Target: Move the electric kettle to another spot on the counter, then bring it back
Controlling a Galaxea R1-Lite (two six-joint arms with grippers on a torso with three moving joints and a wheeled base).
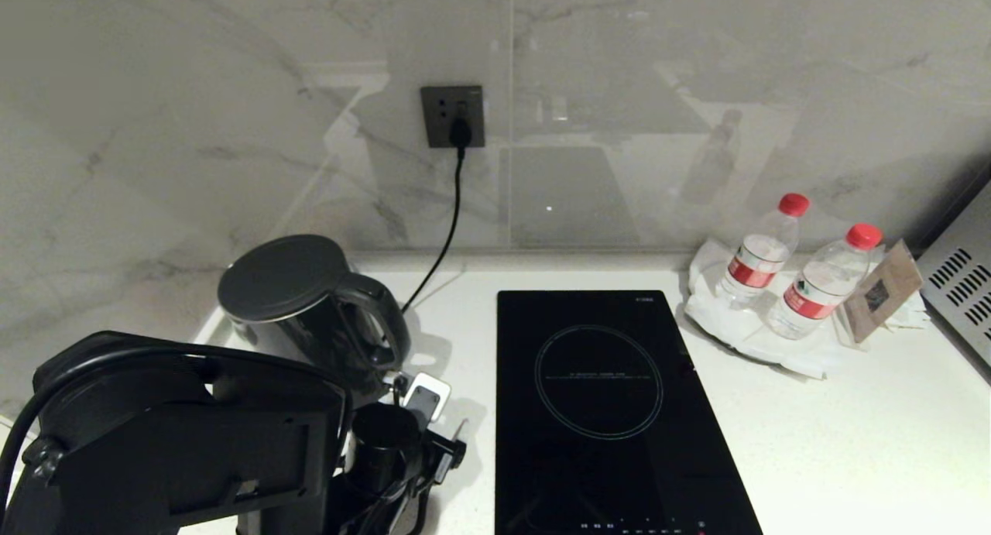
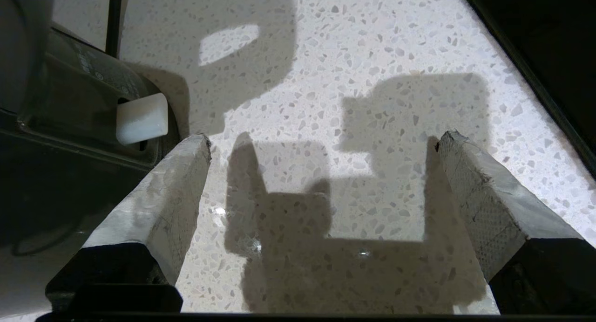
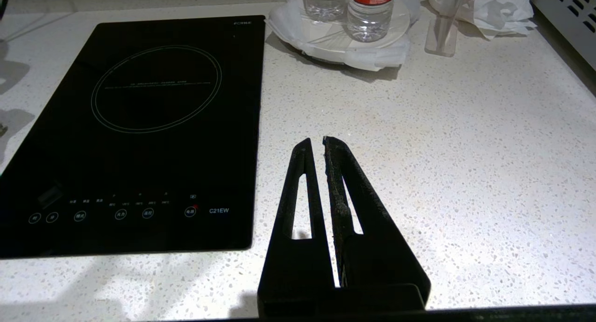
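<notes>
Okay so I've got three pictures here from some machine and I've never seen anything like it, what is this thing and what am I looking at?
It is a two-armed robot at a kitchen counter. The wide picture comes from a camera on its head; the other two come from cameras on its wrists. On the counter stand an electric kettle, a black induction hob and two water bottles on a white plate. The left end effector is open beside the kettle, over bare counter, holding nothing. The right end effector is shut and empty, near the hob.
</notes>
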